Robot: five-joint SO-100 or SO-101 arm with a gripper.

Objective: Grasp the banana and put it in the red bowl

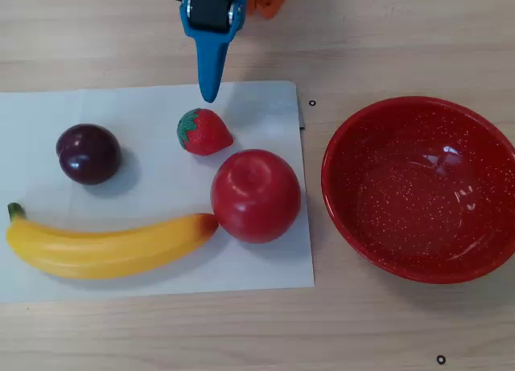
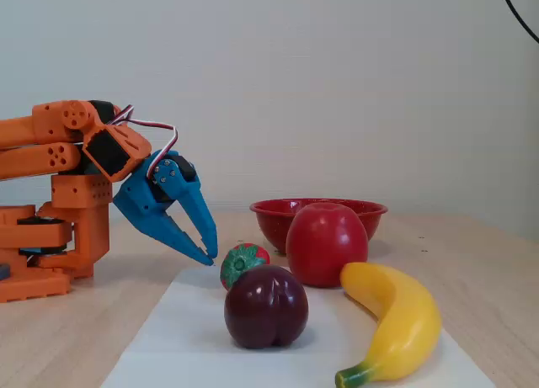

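The yellow banana (image 1: 113,246) lies along the front edge of a white sheet in the overhead view, green stem tip to the left. In the fixed view the banana (image 2: 400,321) is at the front right. The red speckled bowl (image 1: 378,218) stands empty on the wood to the right of the sheet; in the fixed view the bowl (image 2: 269,213) is behind the apple. My blue gripper (image 1: 209,96) is at the sheet's far edge, just behind the strawberry and far from the banana. In the fixed view the gripper (image 2: 209,255) points down, tips together, holding nothing.
On the white sheet (image 1: 48,121) also lie a red apple (image 1: 256,195) touching the banana's right end, a strawberry (image 1: 203,132) and a dark plum (image 1: 88,154). The orange arm base (image 2: 50,236) stands at the left of the fixed view.
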